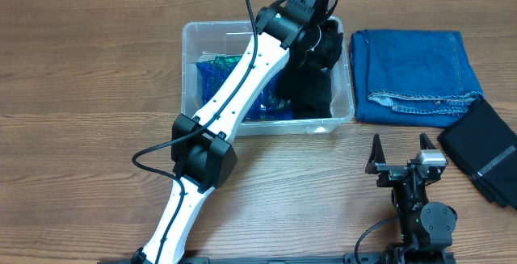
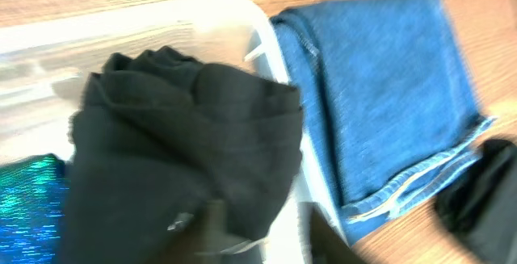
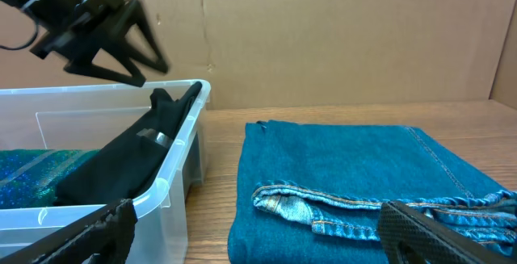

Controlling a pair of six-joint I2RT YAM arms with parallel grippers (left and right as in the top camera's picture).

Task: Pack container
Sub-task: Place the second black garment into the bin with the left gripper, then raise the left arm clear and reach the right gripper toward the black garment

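Note:
The clear container (image 1: 191, 62) stands at the table's middle back. In it lie a blue-green sparkly cloth (image 1: 216, 77) and a black garment (image 1: 312, 91). The garment fills the right end and leans up against the inside of the right wall, as the right wrist view (image 3: 121, 163) shows. My left gripper (image 1: 326, 38) hovers just above that garment (image 2: 186, 135) with its fingers (image 2: 262, 233) apart and nothing in them. Folded blue jeans (image 1: 416, 72) lie right of the container (image 3: 182, 147). My right gripper (image 1: 400, 157) is open and empty near the front edge, facing the jeans (image 3: 339, 175).
A folded black garment (image 1: 485, 147) lies at the far right, in front of the jeans, and shows in the left wrist view (image 2: 485, 191). A brown cardboard wall (image 3: 339, 30) stands behind the table. My left arm (image 1: 234, 94) stretches across the container.

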